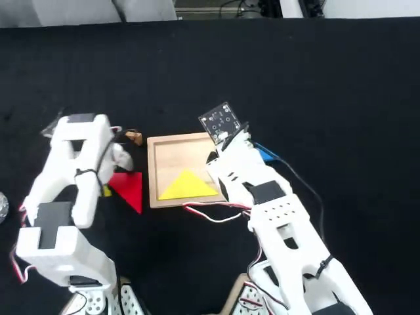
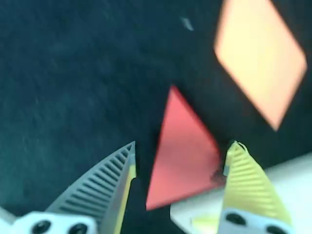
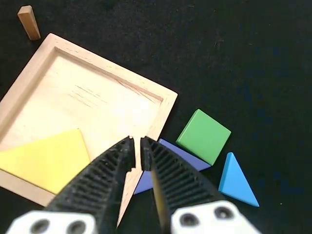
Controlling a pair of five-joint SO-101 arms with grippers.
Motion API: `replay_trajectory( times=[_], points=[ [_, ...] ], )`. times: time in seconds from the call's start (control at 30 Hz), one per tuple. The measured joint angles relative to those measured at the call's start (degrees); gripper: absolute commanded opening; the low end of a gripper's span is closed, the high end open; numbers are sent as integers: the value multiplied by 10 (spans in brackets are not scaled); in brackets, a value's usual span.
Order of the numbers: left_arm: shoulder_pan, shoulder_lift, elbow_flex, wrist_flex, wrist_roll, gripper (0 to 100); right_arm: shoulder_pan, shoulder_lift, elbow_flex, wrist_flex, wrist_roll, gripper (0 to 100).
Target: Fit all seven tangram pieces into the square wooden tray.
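The square wooden tray (image 1: pixel 152 172) lies mid-table with a yellow triangle (image 1: pixel 187 186) in its near corner. A red triangle (image 1: pixel 129 188) lies on the black cloth just left of the tray. My left gripper (image 2: pixel 184 146) is open astride it; the yellow finger (image 2: pixel 243 180) touches one edge and the grey finger stands a little off the other. An orange parallelogram (image 2: pixel 261 58) lies just beyond. My right gripper (image 3: pixel 136 146) is shut on nothing over the tray's (image 3: pixel 165 105) right rim. Right of that rim lie a green square (image 3: pixel 204 135), a dark blue piece (image 3: pixel 183 156) and a light blue triangle (image 3: pixel 234 180).
A small tan wooden block (image 3: pixel 28 22) sits off the tray's far left corner (image 1: pixel 134 138). A red and white wire of my right arm loops out in front of the tray. Black cloth stretches bare toward the far side.
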State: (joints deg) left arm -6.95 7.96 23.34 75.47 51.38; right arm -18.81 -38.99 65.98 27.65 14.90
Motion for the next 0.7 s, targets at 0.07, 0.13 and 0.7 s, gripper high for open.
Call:
replay_trajectory(
  times=[0.07,0.13,0.7],
  points=[
    [32,3,-13,18,0,290,0,0,0,0,0,38],
    [46,11,-19,23,0,290,0,0,0,0,0,38],
    [36,67,-55,61,-55,545,0,0,0,0,0,38]
  ],
)
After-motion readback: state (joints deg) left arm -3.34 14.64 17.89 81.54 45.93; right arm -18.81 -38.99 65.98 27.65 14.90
